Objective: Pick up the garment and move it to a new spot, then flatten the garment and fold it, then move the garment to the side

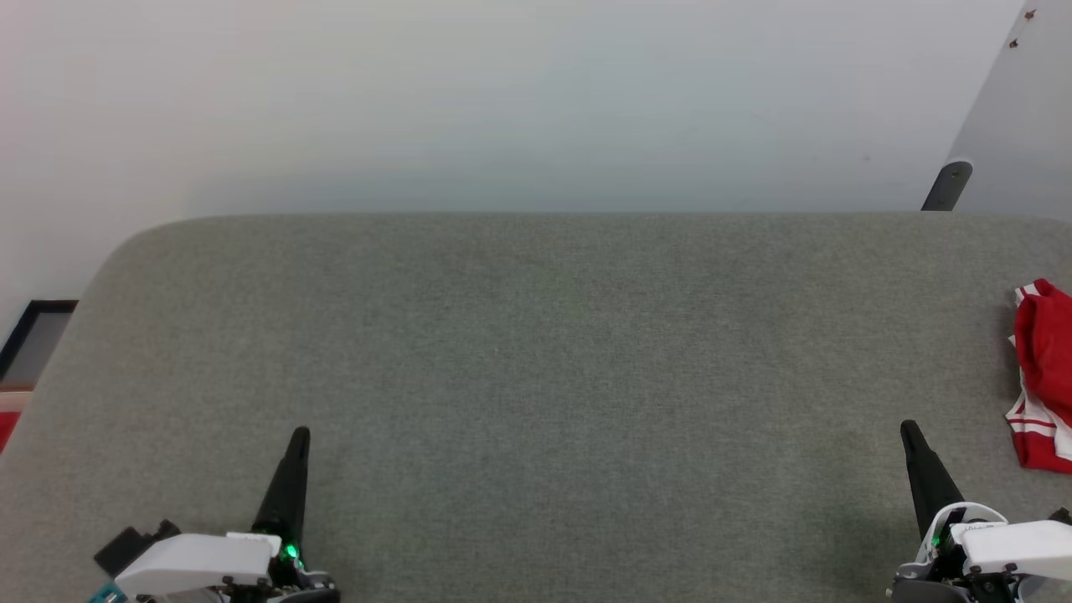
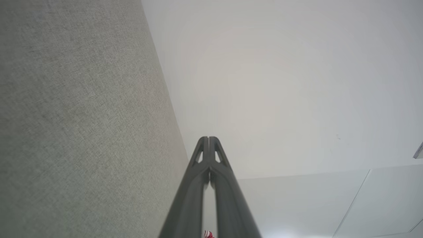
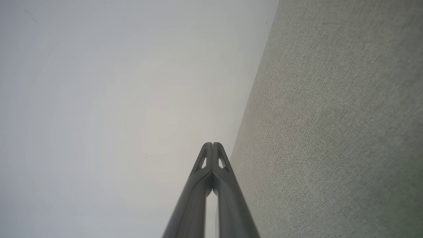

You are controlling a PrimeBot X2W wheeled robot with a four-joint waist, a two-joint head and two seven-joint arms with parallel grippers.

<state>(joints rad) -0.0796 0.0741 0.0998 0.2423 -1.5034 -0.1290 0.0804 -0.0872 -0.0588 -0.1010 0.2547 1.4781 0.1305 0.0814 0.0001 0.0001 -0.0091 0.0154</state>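
Note:
The garment [image 1: 1043,377], red with white-and-red striped trim, lies bunched at the far right edge of the grey fabric surface [image 1: 536,360], partly cut off by the picture's edge. A tiny red-and-white scrap of the garment [image 2: 208,234] peeks between the fingers in the left wrist view. My left gripper [image 1: 300,435] rests low at the lower left, shut and empty, its tips pressed together [image 2: 209,138]. My right gripper [image 1: 909,429] rests at the lower right, a short way left of and below the garment, shut with nothing in it [image 3: 213,144].
A pale wall [image 1: 502,100] rises behind the surface's far edge. A dark leg or post [image 1: 948,186] stands at the back right. A dark-framed item [image 1: 33,339] sits beyond the rounded left corner.

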